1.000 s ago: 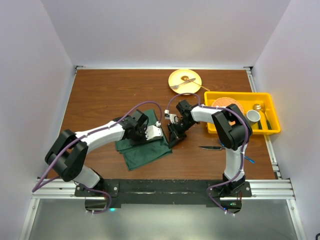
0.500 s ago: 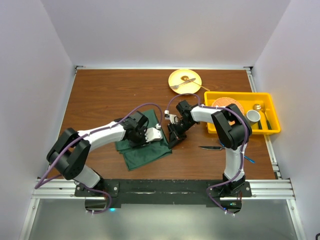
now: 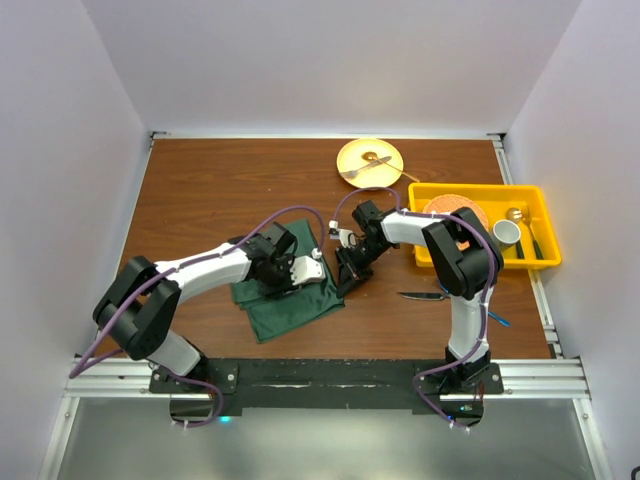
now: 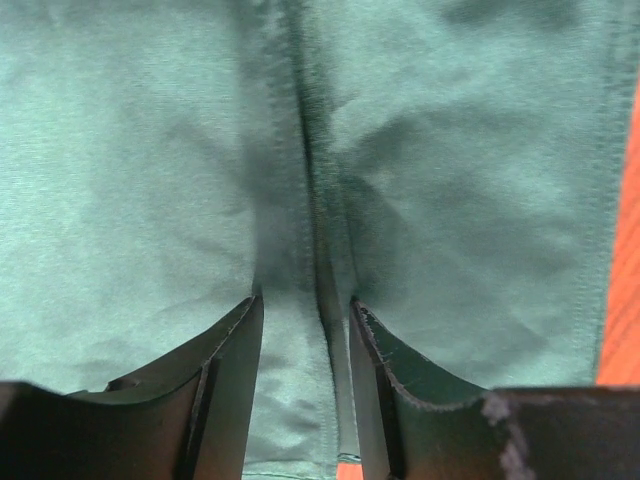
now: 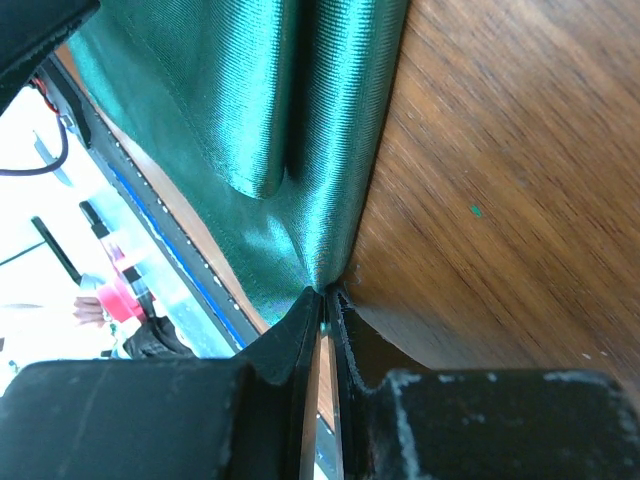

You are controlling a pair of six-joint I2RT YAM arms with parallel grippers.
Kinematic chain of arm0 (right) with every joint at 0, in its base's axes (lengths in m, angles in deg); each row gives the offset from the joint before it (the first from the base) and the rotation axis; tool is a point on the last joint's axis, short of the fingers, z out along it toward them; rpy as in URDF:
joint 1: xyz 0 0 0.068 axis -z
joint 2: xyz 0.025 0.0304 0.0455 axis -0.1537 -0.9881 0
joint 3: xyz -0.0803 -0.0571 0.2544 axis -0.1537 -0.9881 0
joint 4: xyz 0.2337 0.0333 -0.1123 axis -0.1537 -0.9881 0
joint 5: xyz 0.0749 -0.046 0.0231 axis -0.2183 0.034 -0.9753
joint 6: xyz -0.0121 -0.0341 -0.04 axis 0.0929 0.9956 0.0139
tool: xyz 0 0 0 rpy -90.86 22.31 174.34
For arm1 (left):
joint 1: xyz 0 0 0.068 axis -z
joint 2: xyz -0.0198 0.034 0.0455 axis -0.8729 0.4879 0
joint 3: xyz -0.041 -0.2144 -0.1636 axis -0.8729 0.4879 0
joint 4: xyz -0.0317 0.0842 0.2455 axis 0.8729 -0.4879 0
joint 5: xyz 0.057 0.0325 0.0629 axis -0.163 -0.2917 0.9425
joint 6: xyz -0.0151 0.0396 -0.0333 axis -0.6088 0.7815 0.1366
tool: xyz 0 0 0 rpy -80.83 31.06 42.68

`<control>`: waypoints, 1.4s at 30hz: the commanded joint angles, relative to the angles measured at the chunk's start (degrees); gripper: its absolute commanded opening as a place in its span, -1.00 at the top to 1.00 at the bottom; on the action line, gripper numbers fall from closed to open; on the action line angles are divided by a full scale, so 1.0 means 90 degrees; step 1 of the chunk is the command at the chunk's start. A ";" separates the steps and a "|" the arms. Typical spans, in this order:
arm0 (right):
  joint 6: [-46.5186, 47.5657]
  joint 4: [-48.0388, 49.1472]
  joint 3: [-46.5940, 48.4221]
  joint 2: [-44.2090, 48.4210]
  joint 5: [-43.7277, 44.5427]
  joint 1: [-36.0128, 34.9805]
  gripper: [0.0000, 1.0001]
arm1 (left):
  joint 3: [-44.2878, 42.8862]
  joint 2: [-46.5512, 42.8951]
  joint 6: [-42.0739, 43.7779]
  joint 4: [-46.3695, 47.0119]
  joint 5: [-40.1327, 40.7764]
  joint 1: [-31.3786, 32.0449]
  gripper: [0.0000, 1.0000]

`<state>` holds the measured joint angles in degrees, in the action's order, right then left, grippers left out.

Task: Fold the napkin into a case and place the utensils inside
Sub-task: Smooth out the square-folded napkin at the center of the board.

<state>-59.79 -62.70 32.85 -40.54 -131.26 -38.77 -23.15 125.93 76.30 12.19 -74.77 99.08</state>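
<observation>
Two hands: we see both down at the napkin (image 3: 290,305), left of the middle of the brown wooden bench (image 3: 220,190).
Left hand (image 3: 303,268): it sits on top of the cloth near its middle. Its wrist view shows the fingers (image 4: 228,372) partly spread and lying on the fabric. A stitched fold ridge runs up between them, and we see nothing pinched.
Right hand (image 3: 345,283): it is pressed together on the napkin's right edge. In its wrist view the fingertips (image 5: 296,338) pinch a gathered bit of cloth just above the wood, and pleats fan away from the grip.
Napkin: dark green and folded into a layered, roughly rectangular pad. It lies on the bench between the two arms, nearer the left one.
Knife (image 3: 425,296): dark handle and silver blade. It lies flat on the bench to the right of the right hand, apart from the cloth.
Blue fork (image 3: 499,321): it is partly hidden behind the right arm, near the bench's right edge and well apart from the cloth.
Yellow plate (image 3: 352,150): it stands at the far side of the bench, with bare-metal cutlery (image 3: 365,167) lying across it.
Yellow bin (image 3: 470,188): it stands at the right and holds an orange disc (image 3: 455,208), a white cup (image 3: 506,233) and a gold-coloured spoon (image 3: 515,214).
Writing: too small or blurred for us to read any.
</observation>
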 commanded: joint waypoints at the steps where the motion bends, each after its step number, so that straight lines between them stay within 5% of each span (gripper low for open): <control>1: 0.0157 -0.0007 0.0068 -0.0137 0.0248 -0.0024 0.78 | -0.0276 -0.0001 -0.0100 -0.0193 -0.0399 0.0024 0.13; 10: 0.0167 -0.0017 0.0077 -0.0157 0.0268 -0.0033 0.79 | -0.0227 0.0097 -0.0129 -0.0066 -0.0264 0.0024 0.11; 23: 0.0177 -0.0017 0.0058 -0.0176 0.0277 -0.0024 0.80 | -0.0217 0.0243 -0.0051 0.0071 0.0148 -0.0015 0.49; 36: 0.0216 -0.0056 0.0097 -0.0196 0.0326 -0.0024 0.80 | -0.0696 0.0331 0.0193 -0.0369 -0.0058 -0.0289 0.40; 42: 0.0216 -0.0066 0.0116 -0.0206 0.0317 -0.0024 0.81 | -0.0793 0.0351 0.0232 -0.0408 -0.0136 -0.0367 0.63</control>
<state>-59.46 -63.07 33.07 -40.74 -131.20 -38.80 -28.07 128.86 76.98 9.11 -74.66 96.44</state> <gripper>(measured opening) 0.099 0.219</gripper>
